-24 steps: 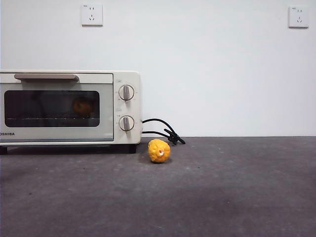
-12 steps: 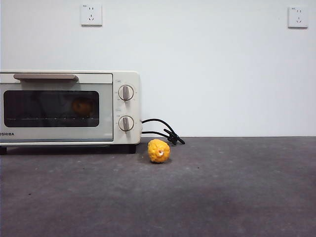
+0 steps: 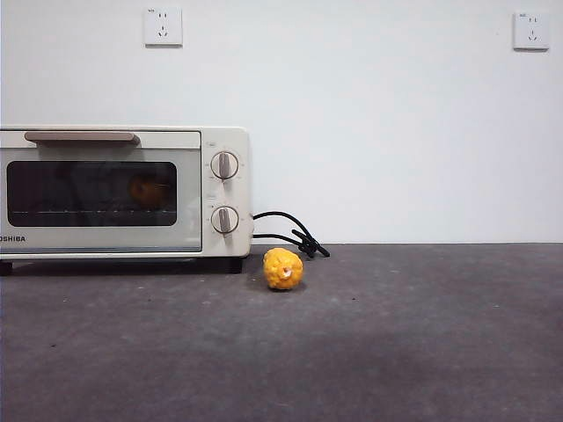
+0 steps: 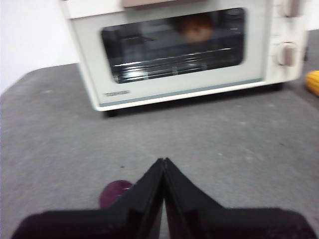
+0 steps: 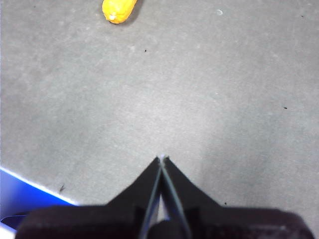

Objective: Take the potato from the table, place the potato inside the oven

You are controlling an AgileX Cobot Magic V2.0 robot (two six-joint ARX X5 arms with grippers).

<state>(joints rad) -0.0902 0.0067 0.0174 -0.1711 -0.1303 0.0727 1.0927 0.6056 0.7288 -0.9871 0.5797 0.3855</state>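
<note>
The cream-white oven [image 3: 123, 192] stands at the left on the dark grey table [image 3: 396, 334] with its glass door closed. Behind the glass, on the rack, lies the orange-brown potato [image 3: 148, 191], also visible through the door in the left wrist view [image 4: 195, 27]. My left gripper [image 4: 163, 162] is shut and empty, hanging over the table well in front of the oven [image 4: 189, 50]. My right gripper [image 5: 162, 159] is shut and empty too, over bare table. Neither arm shows in the front view.
A bumpy bright-yellow corn cob [image 3: 283, 268] sits on the table beside the oven's right corner, seen also in the right wrist view [image 5: 118, 10]. A black cord [image 3: 290, 236] curls behind it. A purple spot [image 4: 114, 192] lies near my left gripper. A blue edge [image 5: 25, 196] borders the table.
</note>
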